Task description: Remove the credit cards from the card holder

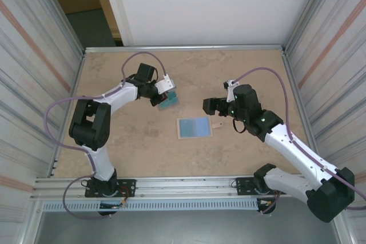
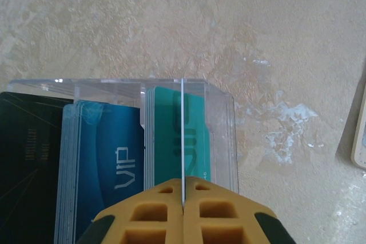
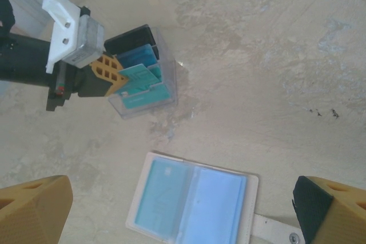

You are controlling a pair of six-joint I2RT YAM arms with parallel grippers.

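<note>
Closest in: card holder (image 1: pixel 194 127) lying open and flat, right gripper (image 1: pixel 209 106) spread wide and empty just past it. Farther back: left gripper (image 1: pixel 162 98) clamped on one card (image 2: pixel 182 135), edge-on over clear tray (image 2: pixel 220 135) of credit cards (image 2: pixel 114 158). Lower straight into a free slot, release late, avoid nudging neighbours.

There is one flat beige folding card holder (image 1: pixel 194 127), with two pale blue inner faces and one small tan strap tab (image 3: pixel 269 227). One clear plastic box (image 2: pixel 220 141) contains thin plastic cards: one black card (image 2: pixel 28 164), one blue pile (image 2: pixel 108 158), one teal-green pile (image 2: pixel 166 135) and one edge-on card (image 2: pixel 182 141). The number in each pile I cannot tell. There are two grippers: left gripper (image 1: pixel 162 96), right gripper (image 1: pixel 210 106).
</note>
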